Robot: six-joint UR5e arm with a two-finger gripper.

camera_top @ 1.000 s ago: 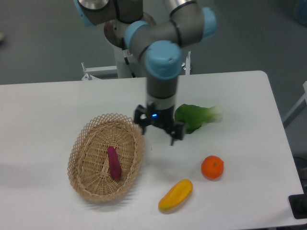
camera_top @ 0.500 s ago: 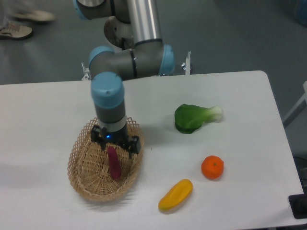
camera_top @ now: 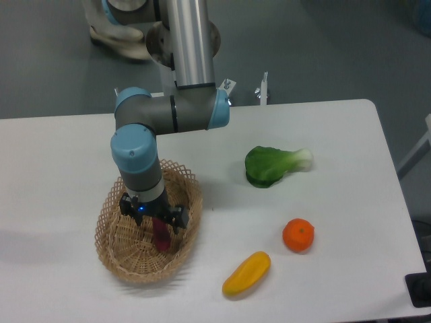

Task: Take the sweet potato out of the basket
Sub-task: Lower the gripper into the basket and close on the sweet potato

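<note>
A: Where is the tool (camera_top: 151,219)?

B: Down inside the basket (camera_top: 114,252), left part of the white surface (camera_top: 337,134), pointing straight down. Its dark body sits over the far end of the sweet potato (camera_top: 163,235).

A: Fingers — spread or pinching?

B: Spread. A dark finger shows on either side of the tuber's upper end, one left, one right. Cannot tell whether either touches it.

A: And the sweet potato itself?

B: Lying on the basket's woven floor, right of centre; only its near, reddish-purple end is visible below the tool.

A: Anything else on the surface?

B: Right of the basket, well apart from it — a green leafy vegetable (camera_top: 273,165) at the far side, an orange (camera_top: 298,235) nearer, and a yellow-orange elongated fruit (camera_top: 246,273) nearest, between basket and orange.
</note>
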